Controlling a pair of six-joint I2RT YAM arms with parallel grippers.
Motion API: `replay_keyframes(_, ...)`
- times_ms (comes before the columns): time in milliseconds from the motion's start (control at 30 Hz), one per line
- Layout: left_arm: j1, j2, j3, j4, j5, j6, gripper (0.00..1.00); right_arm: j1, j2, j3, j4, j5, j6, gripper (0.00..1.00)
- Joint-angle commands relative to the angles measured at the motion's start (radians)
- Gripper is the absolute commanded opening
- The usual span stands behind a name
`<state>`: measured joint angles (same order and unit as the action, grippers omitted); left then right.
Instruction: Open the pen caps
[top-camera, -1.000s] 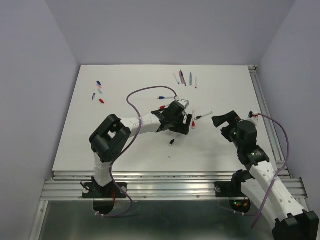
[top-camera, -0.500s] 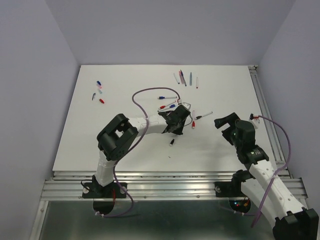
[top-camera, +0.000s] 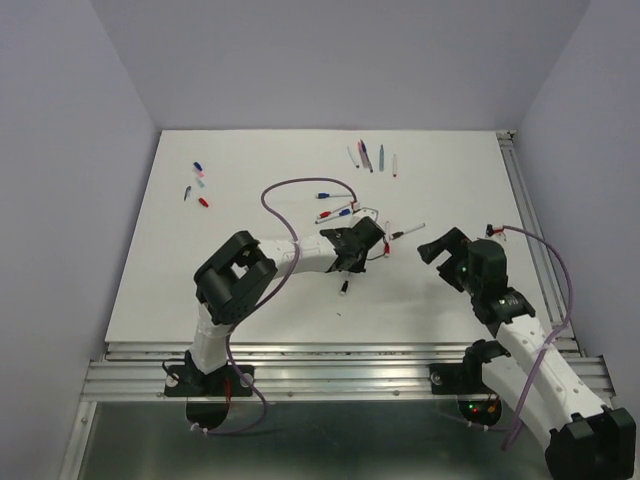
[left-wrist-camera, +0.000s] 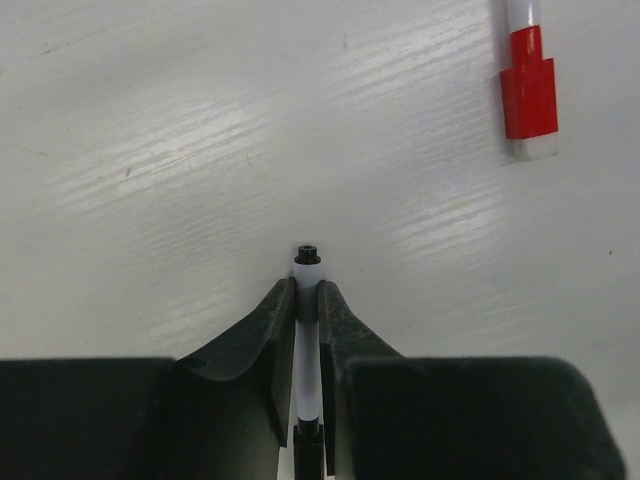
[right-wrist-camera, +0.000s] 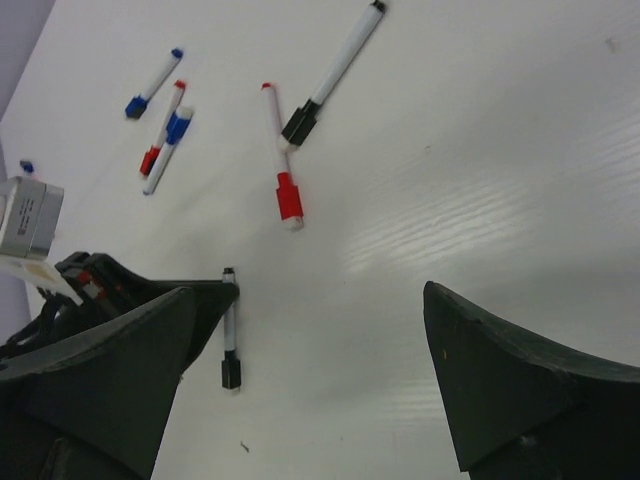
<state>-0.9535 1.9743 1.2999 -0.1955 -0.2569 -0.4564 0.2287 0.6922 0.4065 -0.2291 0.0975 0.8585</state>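
My left gripper (left-wrist-camera: 307, 290) is shut on the white barrel of a slim pen (left-wrist-camera: 307, 340) that lies on the table. The pen's black cap (left-wrist-camera: 308, 452) sits below the fingers and a small black end (left-wrist-camera: 307, 252) sticks out past them. From above, the left gripper (top-camera: 352, 255) is low over this pen (top-camera: 345, 283). In the right wrist view the same pen (right-wrist-camera: 229, 335) shows its black cap (right-wrist-camera: 231, 373) free. My right gripper (right-wrist-camera: 310, 300) stands open, empty and apart to the right (top-camera: 445, 250). A red pen cap (left-wrist-camera: 528, 85) lies nearby.
A red-capped pen (right-wrist-camera: 283, 170) and a black-capped pen (right-wrist-camera: 335, 65) lie just beyond. Blue and red capped pens (right-wrist-camera: 165, 130) lie further left. Several pens (top-camera: 372, 157) are at the back, small loose caps (top-camera: 197, 183) at the far left. A metal rail (top-camera: 525, 200) edges the table's right.
My left gripper has gone from wide open to shut on the pen barrel, settling lower over it. The right gripper has drifted slightly left, still open.
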Motion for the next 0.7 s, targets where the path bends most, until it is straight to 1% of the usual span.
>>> replay_keyframes(0,0.037,-0.075,-0.051,-0.122,-0.093,-0.121,0.00,0.000,0.039,0.040,0.135,-0.376,-0.085,1.00)
replay_keyframes(67,0.062,-0.141,-0.076,-0.104,-0.099,-0.162,0.00,0.000,0.072,0.017,0.196,-0.473,-0.050,1.00)
replay_keyframes(100,0.085,-0.169,-0.092,-0.087,-0.093,-0.194,0.00,0.023,0.079,-0.001,0.294,-0.549,-0.033,1.00)
replay_keyframes(133,0.097,-0.196,-0.114,-0.065,-0.090,-0.211,0.00,0.049,0.087,-0.030,0.333,-0.561,-0.006,1.00)
replay_keyframes(167,0.108,-0.256,-0.160,-0.024,-0.088,-0.231,0.00,0.090,0.102,-0.034,0.355,-0.546,-0.006,1.00)
replay_keyframes(200,0.119,-0.287,-0.184,-0.004,-0.088,-0.246,0.00,0.210,0.115,-0.025,0.359,-0.503,-0.015,1.00)
replay_keyframes(233,0.145,-0.346,-0.236,0.026,-0.085,-0.293,0.00,0.280,0.131,0.006,0.344,-0.384,-0.044,1.00)
replay_keyframes(267,0.157,-0.347,-0.264,0.048,-0.075,-0.307,0.00,0.343,0.159,0.029,0.338,-0.336,-0.055,1.00)
replay_keyframes(333,0.191,-0.426,-0.338,0.089,-0.024,-0.343,0.00,0.459,0.240,0.061,0.356,-0.267,-0.068,1.00)
replay_keyframes(400,0.213,-0.495,-0.382,0.097,-0.021,-0.375,0.00,0.504,0.286,0.089,0.405,-0.272,-0.070,1.00)
replay_keyframes(433,0.216,-0.521,-0.404,0.094,-0.022,-0.392,0.00,0.515,0.335,0.095,0.463,-0.275,-0.067,1.00)
replay_keyframes(467,0.217,-0.569,-0.448,0.105,-0.009,-0.421,0.00,0.534,0.357,0.109,0.487,-0.274,-0.052,1.00)
replay_keyframes(500,0.217,-0.592,-0.471,0.114,-0.005,-0.435,0.00,0.549,0.415,0.121,0.526,-0.277,-0.049,1.00)
replay_keyframes(567,0.217,-0.656,-0.527,0.122,-0.010,-0.488,0.00,0.581,0.472,0.152,0.548,-0.274,-0.056,1.00)
replay_keyframes(667,0.214,-0.741,-0.577,0.137,-0.013,-0.519,0.00,0.646,0.570,0.231,0.559,-0.237,-0.065,1.00)
